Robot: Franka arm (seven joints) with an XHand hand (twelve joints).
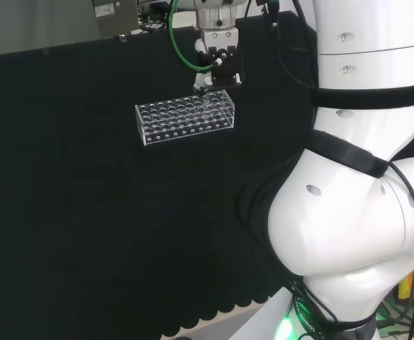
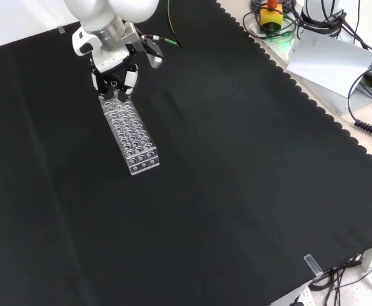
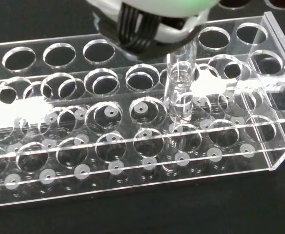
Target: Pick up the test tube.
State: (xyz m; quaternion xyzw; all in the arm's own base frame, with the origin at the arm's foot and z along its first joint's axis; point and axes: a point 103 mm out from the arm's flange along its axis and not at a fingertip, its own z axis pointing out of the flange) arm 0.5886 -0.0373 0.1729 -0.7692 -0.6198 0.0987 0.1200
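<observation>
Poised over the far end of the clear rack in the front view, hand with fingers seemingly closing on the upright test tube, grip uncertain; tube seated in its hole, lift yet to come.

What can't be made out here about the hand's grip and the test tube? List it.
- Grip on the test tube: in the wrist view a blurred part of the hand covers the tube's top.
- Tube in the head view: too small and clear to tell from the rack.
- Fingers in the front view: too small to show whether they touch glass.
</observation>
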